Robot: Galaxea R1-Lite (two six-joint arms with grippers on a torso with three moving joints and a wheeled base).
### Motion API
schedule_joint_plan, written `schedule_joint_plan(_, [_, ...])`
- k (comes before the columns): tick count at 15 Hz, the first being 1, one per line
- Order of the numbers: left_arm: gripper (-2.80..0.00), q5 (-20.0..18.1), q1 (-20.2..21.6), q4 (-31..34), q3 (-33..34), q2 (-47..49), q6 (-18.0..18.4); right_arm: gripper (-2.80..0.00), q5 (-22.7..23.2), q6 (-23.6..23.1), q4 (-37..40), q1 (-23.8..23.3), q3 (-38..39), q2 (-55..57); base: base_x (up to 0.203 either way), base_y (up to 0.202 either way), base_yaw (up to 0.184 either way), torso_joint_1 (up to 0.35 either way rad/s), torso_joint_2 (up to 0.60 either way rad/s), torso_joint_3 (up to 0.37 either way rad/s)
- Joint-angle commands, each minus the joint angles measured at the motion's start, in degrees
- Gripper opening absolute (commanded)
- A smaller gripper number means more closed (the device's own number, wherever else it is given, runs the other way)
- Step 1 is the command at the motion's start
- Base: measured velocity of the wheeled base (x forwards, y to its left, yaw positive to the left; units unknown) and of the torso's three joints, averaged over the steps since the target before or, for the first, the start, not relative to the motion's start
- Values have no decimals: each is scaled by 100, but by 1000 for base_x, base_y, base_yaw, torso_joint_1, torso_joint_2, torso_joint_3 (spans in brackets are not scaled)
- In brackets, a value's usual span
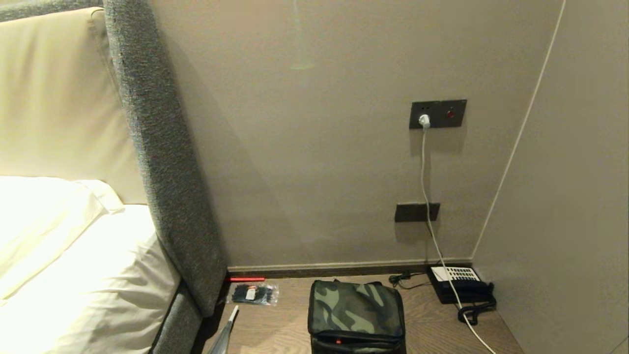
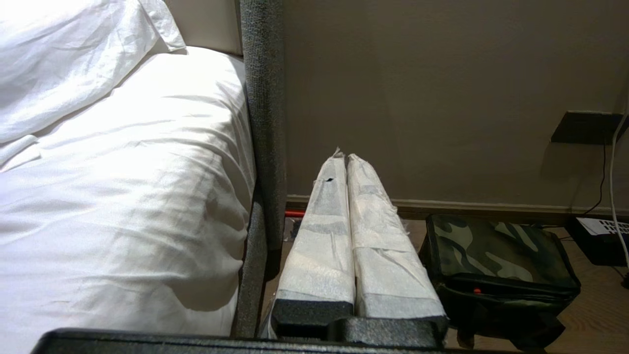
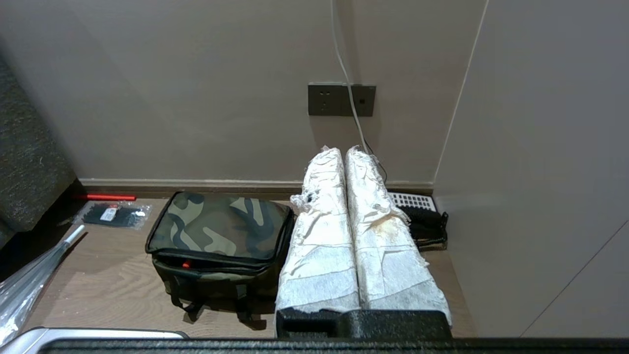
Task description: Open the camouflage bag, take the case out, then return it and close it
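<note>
The camouflage bag (image 1: 356,312) stands on the wooden floor, lid down, with a small red spot at its front seam (image 3: 186,264). It also shows in the left wrist view (image 2: 496,250) and the right wrist view (image 3: 218,226). The case is hidden. My left gripper (image 2: 345,156) hangs shut and empty, short of the floor, between the bed frame and the bag. My right gripper (image 3: 342,150) is shut and empty too, held back from the floor between the bag and the telephone. Neither arm appears in the head view.
A black telephone (image 1: 459,282) with a white keypad sits on the floor at the back right, a white cable (image 1: 427,196) running down past it from a wall socket (image 1: 437,114). A clear packet of black ties (image 1: 253,294) and a red stick (image 1: 244,279) lie back left. The bed (image 1: 73,255) and grey headboard (image 1: 157,157) stand left.
</note>
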Motion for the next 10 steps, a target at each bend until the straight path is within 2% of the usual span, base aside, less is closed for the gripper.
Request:
schedule_joint_plan(1, [-280,2,2,-1,18,-11,11,-280,2,-4,0,1,1,-25,0,0,0,0,0,0])
schedule_joint_plan(10, [-280,2,2,-1,18,-11,18,-280,3,-10,-15,-1,8,-25,0,0,0,0,0,0])
